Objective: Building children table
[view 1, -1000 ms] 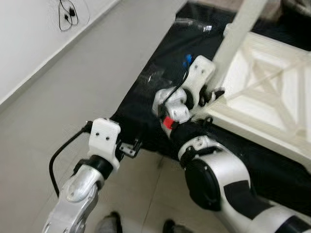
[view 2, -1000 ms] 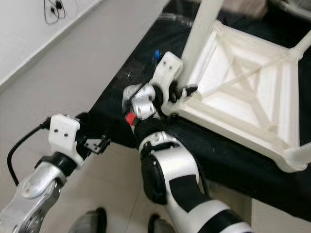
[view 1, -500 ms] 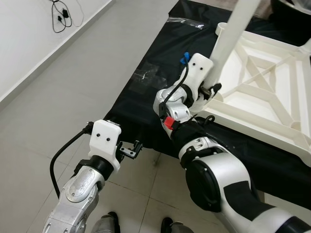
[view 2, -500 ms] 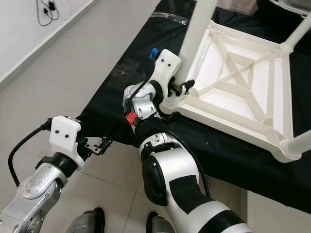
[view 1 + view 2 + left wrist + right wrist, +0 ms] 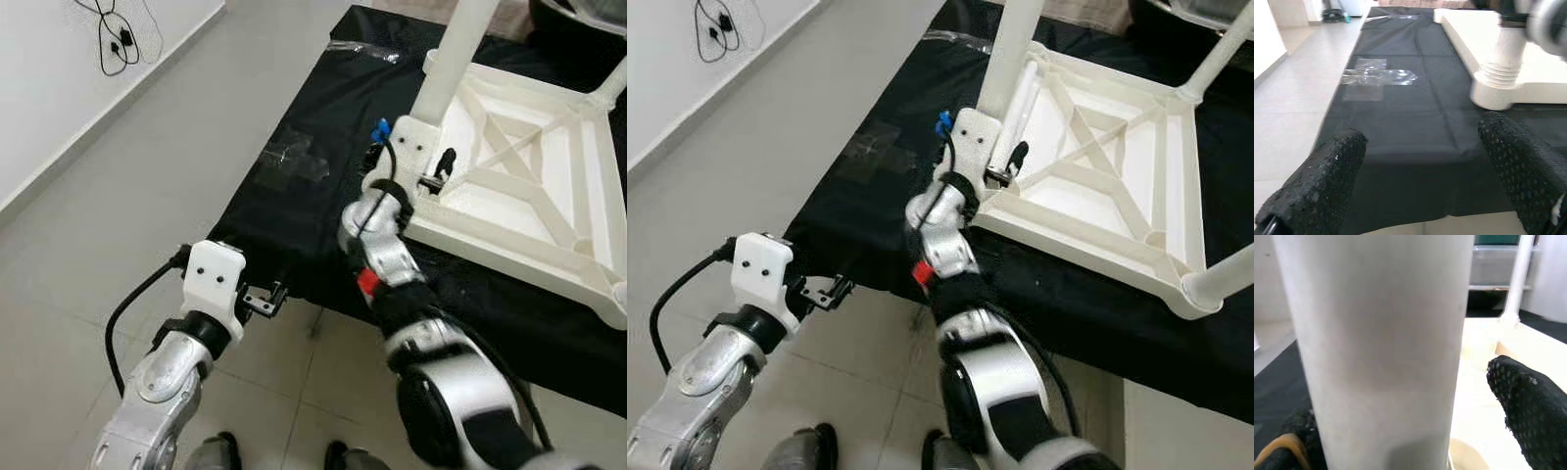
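Since a second ago the right arm has stretched further out over the black sheet, and its wrist now sits higher along the near table leg; the head camera has also tilted, so more of the upturned table shows.

At far left, a black cable point(image 5: 116, 39) hangs against the white wall above the grey tiled floor point(image 5: 147, 176). The left gripper point(image 5: 263, 300) hovers low at the near edge of the black sheet point(image 5: 294, 196), touching nothing; its fingers point(image 5: 1327, 181) stand well apart in the left wrist view, with the sheet between them. On the sheet beyond lie strips of clear tape, stuck flat.

Further right, the right gripper point(image 5: 1004, 168) is at the near corner of the white plastic children's table point(image 5: 1117, 196), which lies upside down on the sheet with its ribbed, cross-braced underside facing up. The near table leg point(image 5: 453, 54) rises upright from that corner's socket. In the right wrist view the leg point(image 5: 1381, 347) stands between the two black fingers point(image 5: 1528, 406), which are spread on either side of it; whether they press on it cannot be told. A second leg point(image 5: 1220, 44) stands at the far right corner, and another point(image 5: 1225, 279) at the near right corner.
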